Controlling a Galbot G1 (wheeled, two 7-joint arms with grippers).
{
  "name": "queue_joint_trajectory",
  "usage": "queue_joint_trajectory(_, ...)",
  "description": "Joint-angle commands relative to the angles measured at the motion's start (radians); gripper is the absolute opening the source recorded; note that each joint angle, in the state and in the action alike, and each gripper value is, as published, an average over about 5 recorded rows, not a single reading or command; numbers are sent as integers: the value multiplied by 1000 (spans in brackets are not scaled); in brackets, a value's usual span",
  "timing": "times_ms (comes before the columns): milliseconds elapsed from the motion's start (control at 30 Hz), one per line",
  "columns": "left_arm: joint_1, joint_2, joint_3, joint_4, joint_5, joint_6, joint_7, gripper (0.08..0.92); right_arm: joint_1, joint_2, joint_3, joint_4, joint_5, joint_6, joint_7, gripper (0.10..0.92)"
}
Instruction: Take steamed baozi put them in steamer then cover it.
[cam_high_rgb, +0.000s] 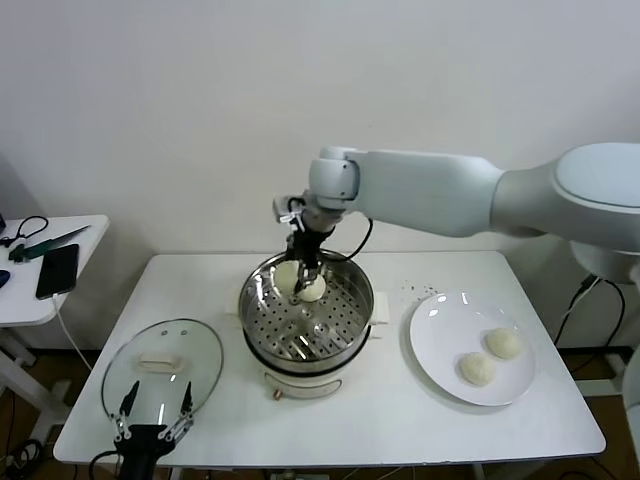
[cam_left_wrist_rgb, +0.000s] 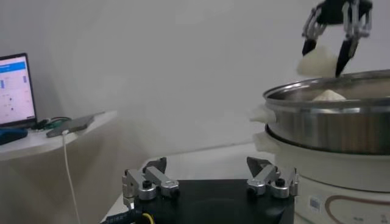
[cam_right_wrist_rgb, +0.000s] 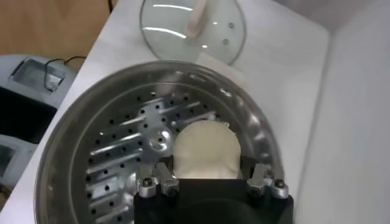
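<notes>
The steamer (cam_high_rgb: 352, 318) stands mid-table; it also shows in the left wrist view (cam_left_wrist_rgb: 329, 125) and the right wrist view (cam_right_wrist_rgb: 79, 140). My right gripper (cam_high_rgb: 303, 270) is over the steamer's far side, shut on a baozi (cam_high_rgb: 288, 276), held about at rim height (cam_left_wrist_rgb: 315, 62) (cam_right_wrist_rgb: 206, 149). Another baozi (cam_high_rgb: 314, 291) lies on the perforated tray (cam_left_wrist_rgb: 329, 95). Two more baozi (cam_high_rgb: 503, 343) (cam_high_rgb: 477, 369) sit on the white plate (cam_high_rgb: 440, 330) at the right. My left gripper (cam_high_rgb: 155, 412) (cam_left_wrist_rgb: 208, 173) is open and empty at the table's front left, over the near edge of the glass lid (cam_high_rgb: 190, 350).
The glass lid with its white handle (cam_right_wrist_rgb: 192, 27) lies flat left of the steamer. A small side table (cam_high_rgb: 60, 240) at the far left holds a phone (cam_high_rgb: 56, 270) and cables. A lit screen (cam_left_wrist_rgb: 13, 88) stands beyond it. The wall is close behind.
</notes>
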Motion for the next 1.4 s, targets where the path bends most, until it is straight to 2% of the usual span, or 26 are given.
queue_joint_trajectory(33,0,-8,0,-3,5,2,0,823,-74,67,-25,-12,-29,-14,22,696)
queue_joint_trajectory(400,5,-3,-10,2,1,-2,0,823,-113,71,-19,-34,-53,-21,35,701)
queue_joint_trajectory(600,7,-4,-6,6,5,-3,-1,823,-111,63,-6,-36,-35,-31,37,799)
queue_joint_trajectory(833,8,0,-7,12,0,-7,-2,823,-61,1,15,-10,-33,-18,1,822)
queue_joint_trajectory(1067,7,-1,-5,13,0,-8,-2,823,79,-142,3,48,-50,55,-89,823)
queue_joint_trajectory(1400,6,-5,-10,-25,-9,5,2,823,216,-478,-53,208,-98,87,-137,823)
